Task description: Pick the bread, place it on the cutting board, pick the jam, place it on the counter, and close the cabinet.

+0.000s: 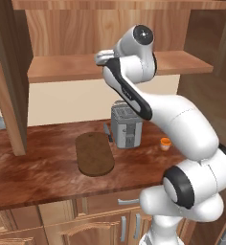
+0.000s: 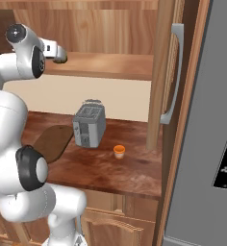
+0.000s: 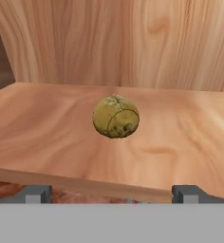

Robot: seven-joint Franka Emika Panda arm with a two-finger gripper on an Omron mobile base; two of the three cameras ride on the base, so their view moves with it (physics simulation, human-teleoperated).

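In the left base view the arm rises from the lower right and reaches up to the shelf (image 1: pixel 62 69) inside the open cabinet (image 1: pixel 9 81), its hand at the shelf's front edge. Below, on the tabletop (image 1: pixel 33 167), the cutting board (image 1: pixel 94 154) lies flat with a toaster (image 1: pixel 126 126) at its 2 o'clock; the jam (image 1: pixel 165 143) stands at the toaster's 4 o'clock, apart from it. In the right base view the claw (image 2: pixel 60 55) points over the shelf edge, and the jam (image 2: pixel 119 151) stands on the tabletop at 4 o'clock from the toaster (image 2: pixel 89 126), with the cutting board (image 2: pixel 54 141) at the toaster's 8 o'clock. In the hand view the bread (image 3: pixel 116 116) sits on the shelf (image 3: pixel 47 137) straight ahead, toward 12 o'clock from the two fingertips (image 3: pixel 34 193), which stand spread wide and hold nothing.
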